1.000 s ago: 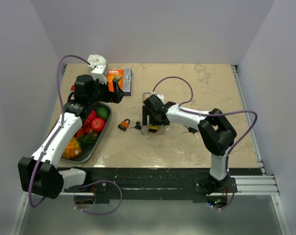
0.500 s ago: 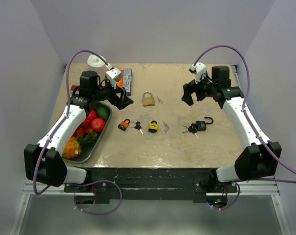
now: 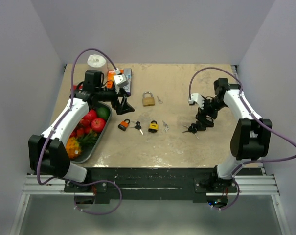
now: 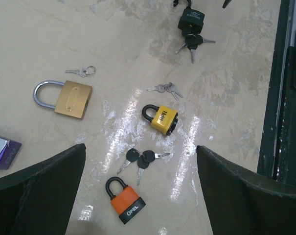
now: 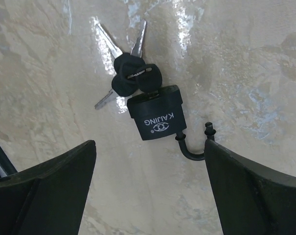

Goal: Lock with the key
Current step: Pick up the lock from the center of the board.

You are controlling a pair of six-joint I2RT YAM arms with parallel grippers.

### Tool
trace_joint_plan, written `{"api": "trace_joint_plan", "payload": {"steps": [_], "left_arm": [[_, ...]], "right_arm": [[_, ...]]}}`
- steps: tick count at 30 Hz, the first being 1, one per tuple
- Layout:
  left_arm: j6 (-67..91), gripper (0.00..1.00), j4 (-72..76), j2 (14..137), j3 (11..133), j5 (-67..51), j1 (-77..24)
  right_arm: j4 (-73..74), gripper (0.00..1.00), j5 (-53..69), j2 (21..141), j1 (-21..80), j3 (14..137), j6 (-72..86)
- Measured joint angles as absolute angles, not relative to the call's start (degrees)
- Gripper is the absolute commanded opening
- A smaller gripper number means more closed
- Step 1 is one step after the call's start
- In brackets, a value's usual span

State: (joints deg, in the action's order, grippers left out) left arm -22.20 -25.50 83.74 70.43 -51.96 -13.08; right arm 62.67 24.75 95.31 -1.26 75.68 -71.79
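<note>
A black padlock (image 5: 157,120) lies on the table with its shackle (image 5: 193,149) swung open. A bunch of black-headed keys (image 5: 130,78) sits at its keyhole end, and one seems to be in the lock. My right gripper (image 5: 150,147) hangs open just above it, a finger on each side of the shackle end; from above the gripper (image 3: 202,122) stands at the right. My left gripper (image 3: 124,103) is open at the back left, over an orange padlock (image 4: 125,200), loose black-headed keys (image 4: 142,159), a yellow padlock (image 4: 162,119) and a brass padlock (image 4: 72,99).
Silver keys (image 4: 166,89) lie beside the yellow padlock and a small key (image 4: 81,72) beside the brass one. A metal tray (image 3: 90,152) of fruit stands at the left. An orange and purple box (image 3: 119,78) and a white roll (image 3: 95,60) sit at the back left.
My right arm has swung from the table's middle out to the back right, then down over the black padlock. The left arm has shifted a little towards the brass padlock.
</note>
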Motion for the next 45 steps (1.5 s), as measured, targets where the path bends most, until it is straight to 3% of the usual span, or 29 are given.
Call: {"api": "trace_joint_plan", "payload": {"steps": [16,26,27,30,31,34,35,39,45], "left_arm": [[-26.15,0.98,-28.82,83.74,70.41,-55.81,-13.08],[-26.15,0.96,-28.82,83.74,70.41,-56.84,-13.08],[-26.15,0.96,-28.80,83.74,70.41,-56.84,-13.08],[-26.15,0.95,-28.80,83.74,70.39,-56.84,-13.08],[-26.15,0.95,-28.75,83.74,70.39,-56.84,-13.10],[-26.13,0.93,-28.53,83.74,70.24,-56.84,-13.08],[-26.15,0.93,-28.36,83.74,70.13,-56.82,-13.08],[-25.63,0.92,-27.03,83.74,69.52,-56.69,-13.10],[-18.55,0.90,-19.66,83.74,68.53,-55.07,-13.10]], "right_arm": [[55.57,0.92,21.47,101.25,-0.95,70.19,-83.42],[49.58,0.84,20.34,103.24,0.80,67.11,-85.27],[49.21,0.82,20.27,103.61,1.06,66.81,-85.43],[47.88,0.61,20.10,103.88,1.61,66.35,-85.89],[47.77,0.46,20.16,103.88,1.63,66.24,-85.82],[47.40,0.19,20.25,103.70,1.61,66.08,-85.36],[47.24,0.00,20.29,103.66,1.61,66.02,-85.14],[47.13,0.00,20.47,103.63,1.45,66.30,-81.36],[51.18,0.00,26.68,106.54,-0.89,74.98,-63.66]]}}
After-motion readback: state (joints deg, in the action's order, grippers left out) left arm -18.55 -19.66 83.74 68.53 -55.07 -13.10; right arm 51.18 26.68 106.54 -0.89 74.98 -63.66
